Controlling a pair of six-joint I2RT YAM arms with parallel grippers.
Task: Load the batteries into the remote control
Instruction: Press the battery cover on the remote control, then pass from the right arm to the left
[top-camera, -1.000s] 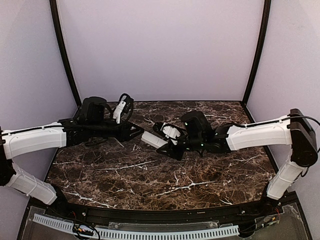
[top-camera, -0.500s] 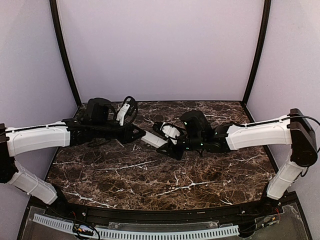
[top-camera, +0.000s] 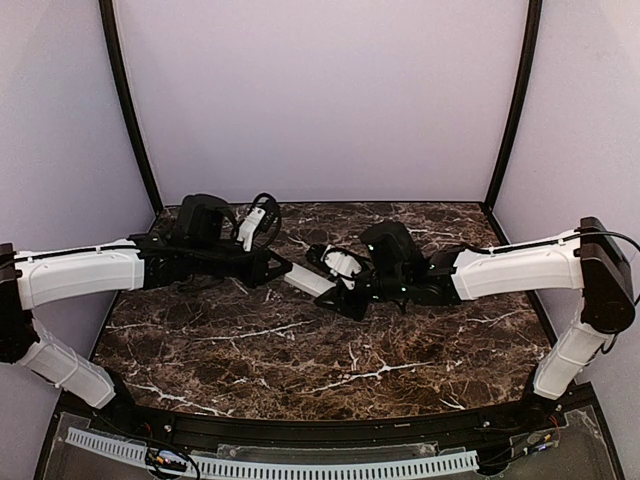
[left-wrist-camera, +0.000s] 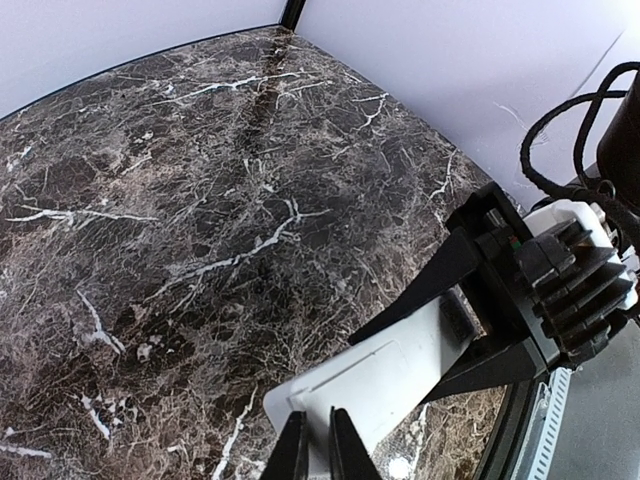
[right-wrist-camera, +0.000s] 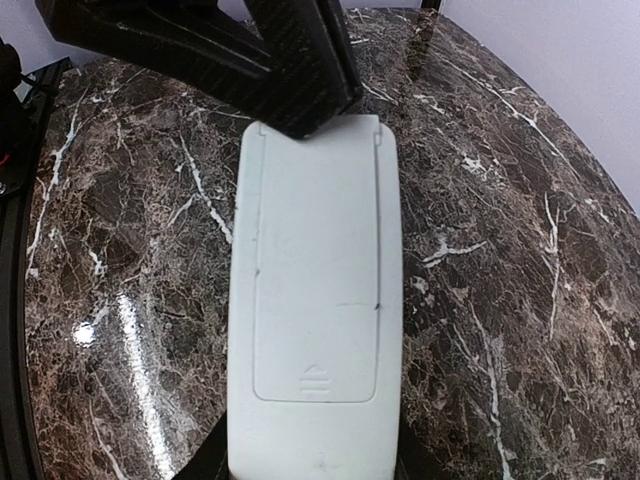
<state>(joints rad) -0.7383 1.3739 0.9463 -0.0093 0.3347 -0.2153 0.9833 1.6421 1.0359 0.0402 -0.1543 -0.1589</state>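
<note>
1. Checking the top view first, we saw the remote control (top-camera: 308, 280) sitting mid-scene between the two arms, apparently lifted off the tabletop (top-camera: 300, 370), battery cover (right-wrist-camera: 316, 290) closed.
2. The right end effector (top-camera: 340, 289) gripped it by one end, jaws part-way apart around its width.
3. Its long axis ran straight from that grip toward the left end effector (top-camera: 283, 268), so the free end pointed left.
4. The left one's fingers (left-wrist-camera: 293, 455) were pinched together, tips right at that free end; we couldn't tell if they touched it.
5. The left arm was nearer that end, so we guessed the cover was its job. No batteries showed anywhere.
</note>
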